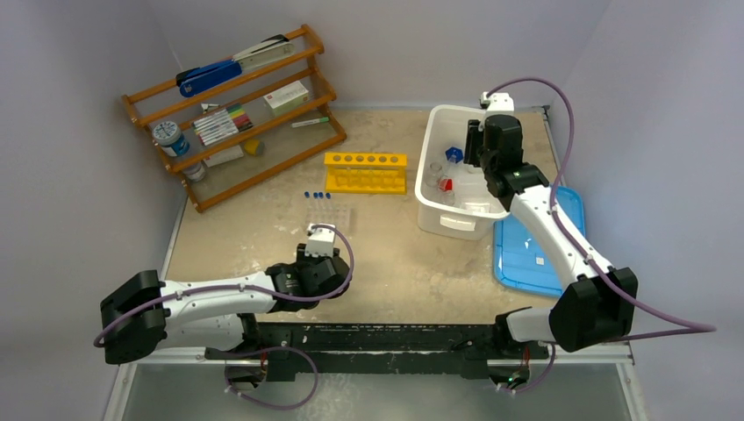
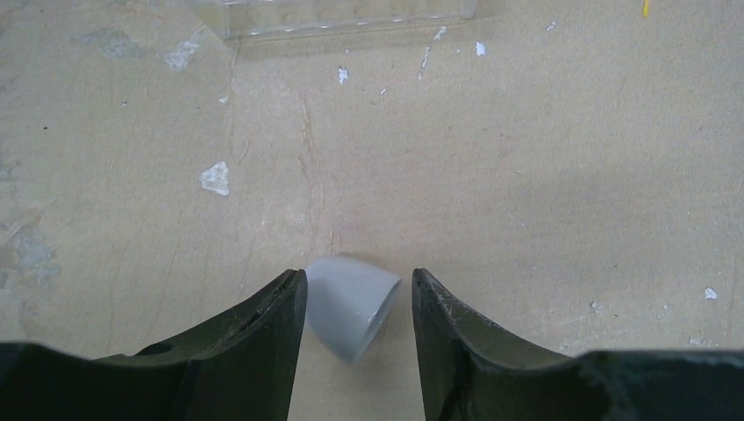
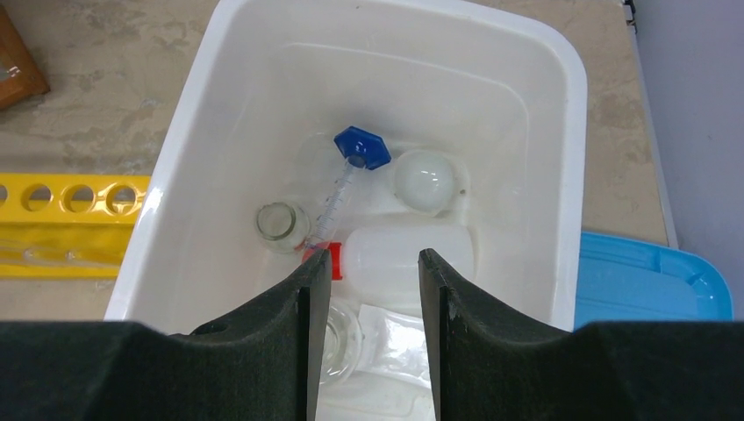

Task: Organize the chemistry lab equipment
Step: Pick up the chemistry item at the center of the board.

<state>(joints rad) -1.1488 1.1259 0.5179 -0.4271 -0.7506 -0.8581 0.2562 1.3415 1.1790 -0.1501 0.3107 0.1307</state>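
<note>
My left gripper [image 1: 320, 239] is low over the table just short of the clear tube tray [image 1: 329, 215], whose edge shows in the left wrist view [image 2: 342, 17]. Its jaws [image 2: 360, 285] are open around a small grey cone-shaped cap [image 2: 351, 307], which touches the left finger. My right gripper [image 1: 475, 147] hangs open [image 3: 373, 259] above the white bin [image 1: 439, 132]. In the bin lie the white squeeze bottle [image 3: 408, 259] with red nozzle [image 3: 332, 261], a blue-capped tube [image 3: 346, 189], small glass flasks [image 3: 282, 224] and a dish [image 3: 342, 338]. The yellow rack [image 1: 365, 172] stands left of the bin.
A wooden shelf [image 1: 237, 114] with a stapler, markers and boxes stands at the back left. A blue lid [image 1: 537, 241] lies right of the bin. Small blue caps [image 1: 316, 195] are on the tubes in the tube tray. A clear plastic bag [image 3: 395, 338] lies in the bin.
</note>
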